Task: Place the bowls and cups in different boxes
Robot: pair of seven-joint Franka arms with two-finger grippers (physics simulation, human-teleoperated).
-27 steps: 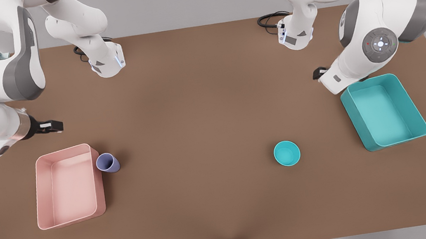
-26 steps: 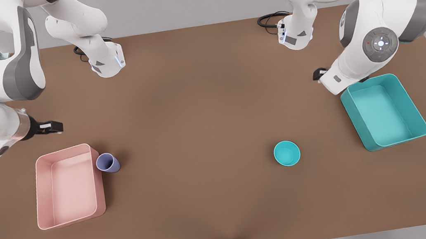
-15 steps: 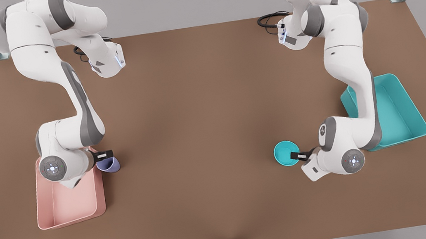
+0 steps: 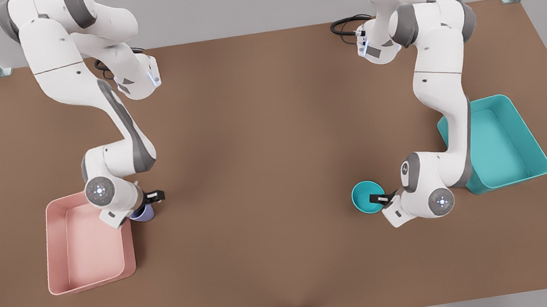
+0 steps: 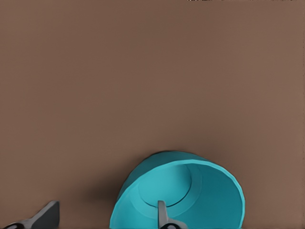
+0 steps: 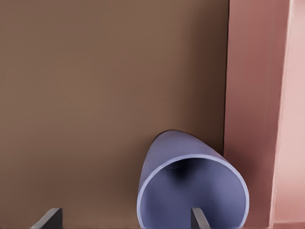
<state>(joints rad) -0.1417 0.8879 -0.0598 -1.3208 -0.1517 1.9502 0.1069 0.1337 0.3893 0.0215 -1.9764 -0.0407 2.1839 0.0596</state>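
From the front view I get little of the lavender cup point(image 4: 145, 213): the right arm's wrist covers most of it, leaving a sliver of its tapered wall beside the pale pink box point(image 4: 87, 242). My right wrist view fills that in: the cup point(image 6: 190, 190) stands on the table just beside the box wall point(image 6: 252, 109), and the right gripper point(image 6: 121, 217) is spread open, one finger point(image 6: 199, 219) inside the rim, the other outside on the brown table point(image 6: 95, 95). The left gripper point(image 4: 379, 200) sits at the teal cup point(image 4: 367, 196), covering part of its rim; in its wrist view the fingers point(image 5: 162, 214) are apart, one inside the smooth cup point(image 5: 200, 191), one outside. Both round-cornered boxes look bare inside, though the left arm hides part of the teal box point(image 4: 502, 142).
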